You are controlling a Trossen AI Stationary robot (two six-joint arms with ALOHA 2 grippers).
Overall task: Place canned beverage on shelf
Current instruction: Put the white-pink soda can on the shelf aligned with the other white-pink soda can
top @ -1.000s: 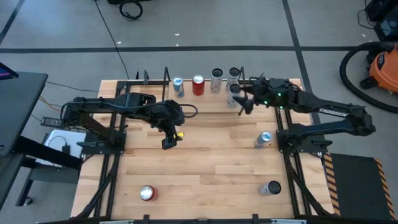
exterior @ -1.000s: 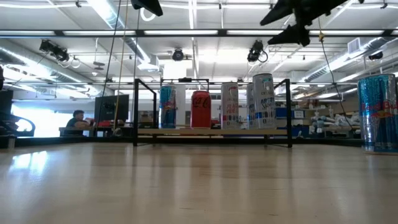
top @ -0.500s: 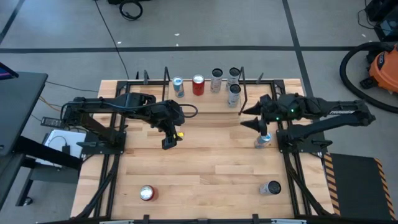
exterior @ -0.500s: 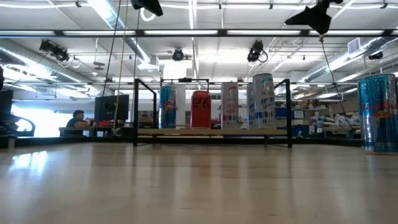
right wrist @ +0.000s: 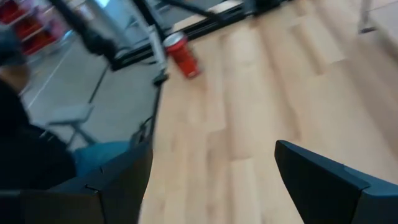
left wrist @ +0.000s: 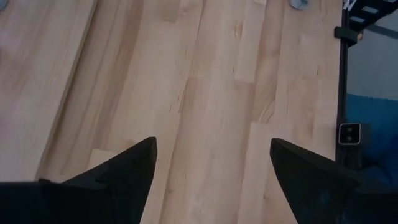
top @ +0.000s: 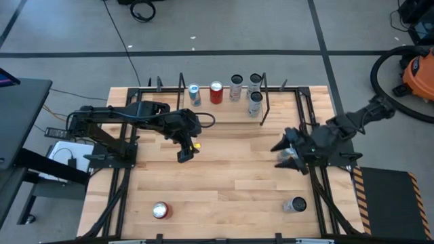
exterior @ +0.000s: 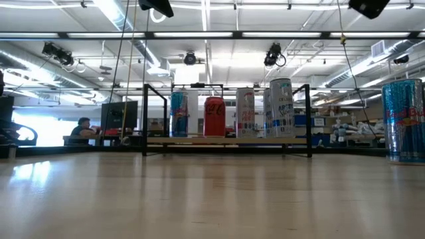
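At the far edge of the desk (top: 224, 183), the shelf (top: 224, 108) is already carrying five upright cans: a blue one (top: 194, 95), a red one (top: 216, 92), and three silver ones (top: 236, 87) toward its right end. Three cans are sitting off the shelf. A red can (top: 160, 211) is near the front-left corner and a silver can (top: 296, 205) is near the front-right; both look upright from above. A third can should be mid-right, mostly hidden under the right arm, so I can't point at it from above. The low view is showing a blue-and-silver can (exterior: 403, 119) upright at the right edge, probably one of the right-side ones.

The right gripper (top: 288, 150) is hovering over that mid-right spot, jaws spread wide, holding nothing. The left gripper (top: 184, 153) is hanging over the left-centre desk, jaws parted, nothing between them, only bare wood under it in its wrist view.

Handling judgement: rigid thin metal cylinder, smooth and slick. Moderately heavy if full, and dentable if empty and over-squeezed. It's tall and narrow, so tippy when nudged. Best grip is across the diameter at about mid-height, jaws level, coming in from the side or straight down. Avoid the rim, since it's tapered and will slip.
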